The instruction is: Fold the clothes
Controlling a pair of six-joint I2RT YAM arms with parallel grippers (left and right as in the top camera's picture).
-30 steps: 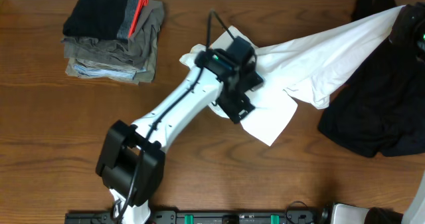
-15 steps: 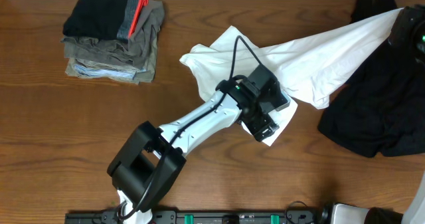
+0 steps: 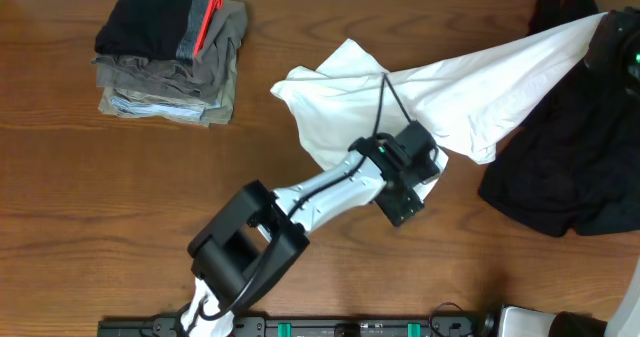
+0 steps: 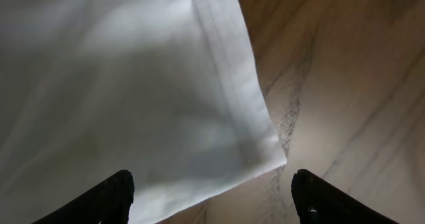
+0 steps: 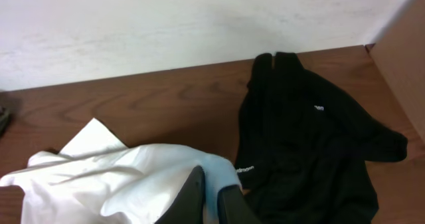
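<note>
The left arm (image 3: 320,192) stretches from its base at the near edge diagonally toward the far right, with the wrist bent down. The left gripper (image 4: 212,197) points downward, its jaws spread wide and holding nothing. The right gripper (image 5: 211,199), raised at the far right, has its jaws pinched together on the white T-shirt (image 5: 133,177).

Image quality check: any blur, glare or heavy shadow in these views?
Overhead: sharp, evenly lit. Left wrist: white T-shirt soft-focus with grey shadow across it, bright patch on the table by its corner. Right wrist: black garment clear, near fingers blurred.
</note>
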